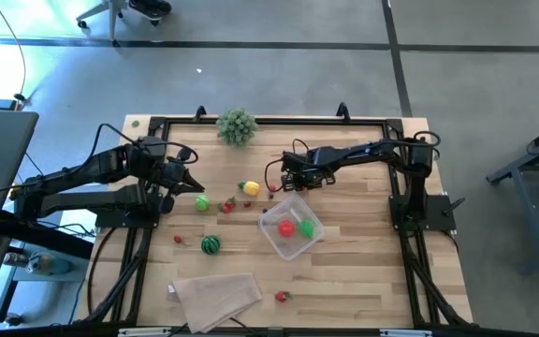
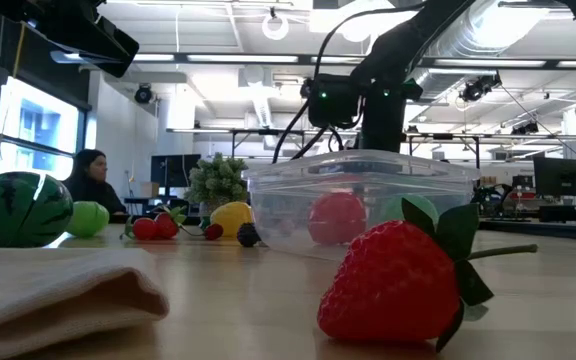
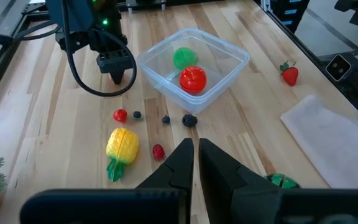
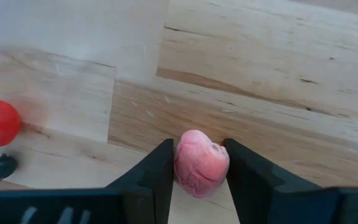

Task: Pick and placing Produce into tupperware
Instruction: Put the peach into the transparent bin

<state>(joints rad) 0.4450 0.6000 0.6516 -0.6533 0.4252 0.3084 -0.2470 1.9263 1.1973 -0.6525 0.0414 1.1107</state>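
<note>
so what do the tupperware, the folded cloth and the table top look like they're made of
Tupperware: clear, glossy plastic by the look; the red and green produce inside shows through its walls.
Folded cloth: soft beige fabric, matte, with rumpled folds.
Table top: light wood planks with visible grain and seams, probably a smooth sealed finish.

In the low view the watermelon (image 2: pixel 16 208) is cut off at the edge, and the cloth (image 2: pixel 58 290) runs out of frame; the container (image 2: pixel 368 200) wall blurs the red and green pieces inside

Overhead, table-level, two wrist views
</note>
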